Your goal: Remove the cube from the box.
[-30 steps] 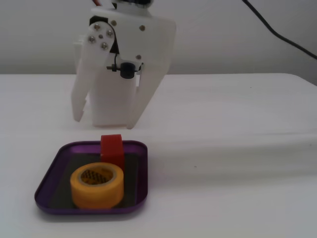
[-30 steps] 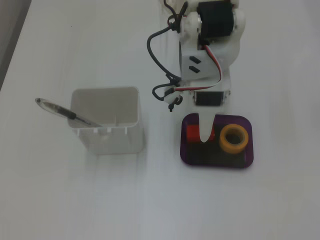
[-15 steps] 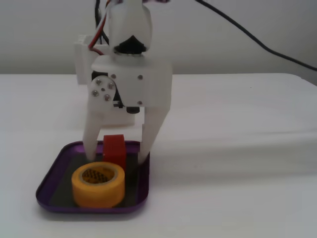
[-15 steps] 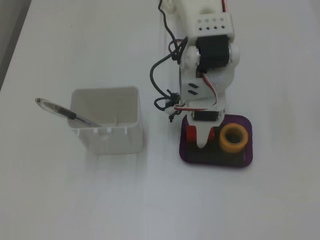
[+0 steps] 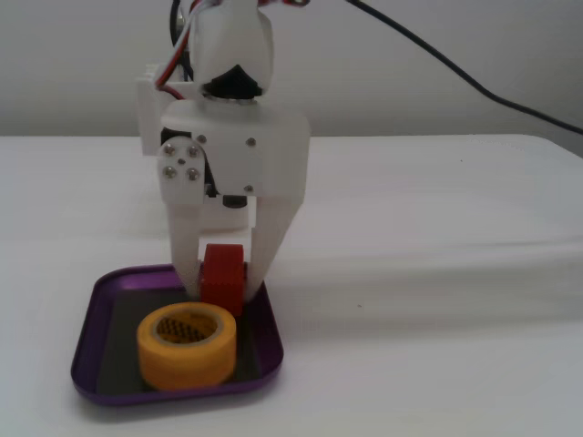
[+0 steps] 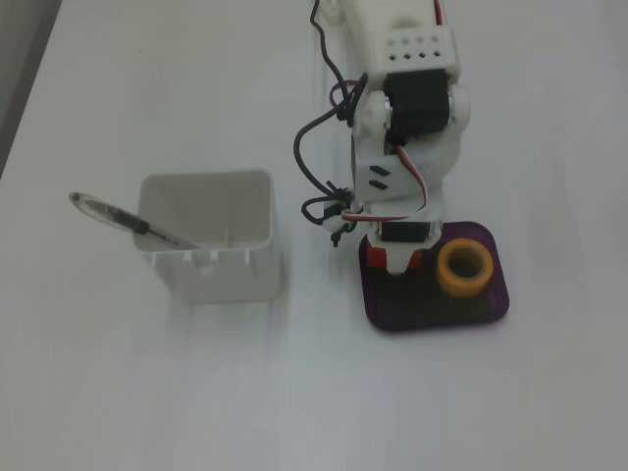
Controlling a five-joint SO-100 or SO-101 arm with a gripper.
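In a fixed view from low at the front, the gripper point(image 5: 224, 280) reaches straight down into the box point(image 5: 264, 350), a shallow purple tray lying flat on the white tabletop point(image 5: 437, 300). Its two white fingers point(image 5: 186, 255) stand on either side of the cube point(image 5: 222, 278), the red block upright between them and pressed from both sides, so they look closed onto it rather than spread wide. The cube sits at the back of the tray, its lower end at or just above the dark floor; whether it has left the floor I cannot tell. Just in front of it, near but apparently not touching, a yellow tape roll point(image 5: 187, 346) lies flat, which likely explains the vertical approach from behind the roll: it leaves the roll undisturbed. In a fixed view from above, the arm point(image 6: 407, 128) hides the grasp almost wholly; only a sliver of red shows at the wrist's base, and the finger gap cannot be judged here. The box point(image 6: 491, 312) shows its rim and the tape roll point(image 6: 463, 268) inside toward the right. Well apart to the left stands a tall white container point(image 6: 211, 250) with a pen point(image 6: 123, 221) leaning across its rim, clear of any lift path.
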